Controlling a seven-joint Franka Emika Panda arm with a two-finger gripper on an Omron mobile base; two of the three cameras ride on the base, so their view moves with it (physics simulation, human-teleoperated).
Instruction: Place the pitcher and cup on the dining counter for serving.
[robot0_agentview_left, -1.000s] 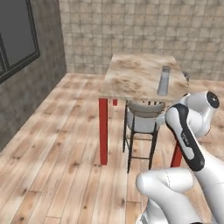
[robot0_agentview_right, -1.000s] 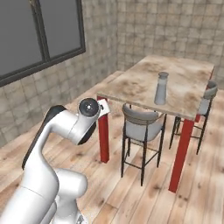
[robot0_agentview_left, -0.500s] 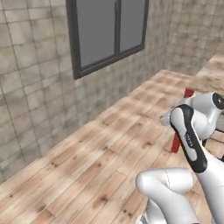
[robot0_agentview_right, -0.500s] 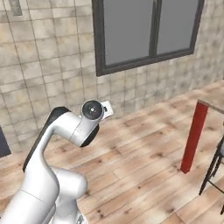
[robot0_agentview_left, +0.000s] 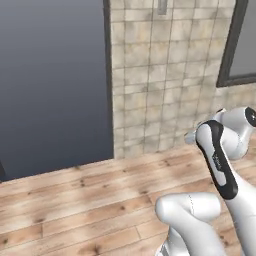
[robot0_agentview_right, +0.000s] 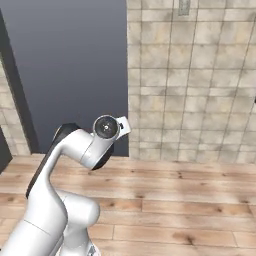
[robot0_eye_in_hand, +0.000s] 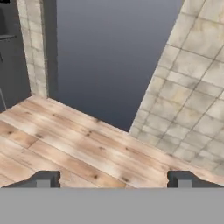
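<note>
I see one end effector (robot0_eye_in_hand: 113, 179), its two fingertips (robot0_eye_in_hand: 43, 179) spread wide with nothing between them, above one wooden floor (robot0_eye_in_hand: 78, 144). One dark opening (robot0_agentview_left: 52, 85) and one tiled wall (robot0_agentview_right: 200, 85) face me. One window frame (robot0_agentview_left: 235, 45) is cut off at the right edge. I cannot locate the pitcher, cup or dining tabletop from here.

No text, label, brand, number or sign can be read anywhere; walls and floor are plain and unmarked, and the small lettering on the arm is too blurry.
</note>
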